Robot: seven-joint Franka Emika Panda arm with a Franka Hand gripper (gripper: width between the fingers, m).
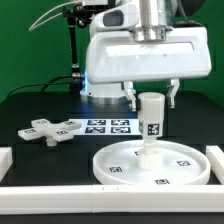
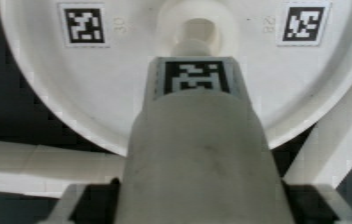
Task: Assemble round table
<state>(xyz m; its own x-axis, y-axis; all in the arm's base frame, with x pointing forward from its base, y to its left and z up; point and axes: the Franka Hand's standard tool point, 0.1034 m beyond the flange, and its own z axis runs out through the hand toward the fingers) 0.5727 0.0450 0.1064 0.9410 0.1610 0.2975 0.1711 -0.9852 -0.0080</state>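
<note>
The large rimmed round disc point(image 1: 152, 166) lies flat near the front of the table, with small tags on it. The thick tagged cylinder leg point(image 1: 151, 122) stands upright on the disc's middle. My gripper point(image 1: 151, 100) grips the leg's upper end from above, shut on it. In the wrist view the leg point(image 2: 194, 130) fills the middle between my fingers point(image 2: 102, 197), its far end at the disc's point(image 2: 84, 90) centre. The cross-shaped foot point(image 1: 50, 130) lies on the table at the exterior view's left.
The marker board point(image 1: 108, 125) lies behind the disc. Long white border rails point(image 1: 110, 200) run along the front and both sides. The arm's base point(image 1: 100, 90) stands at the back.
</note>
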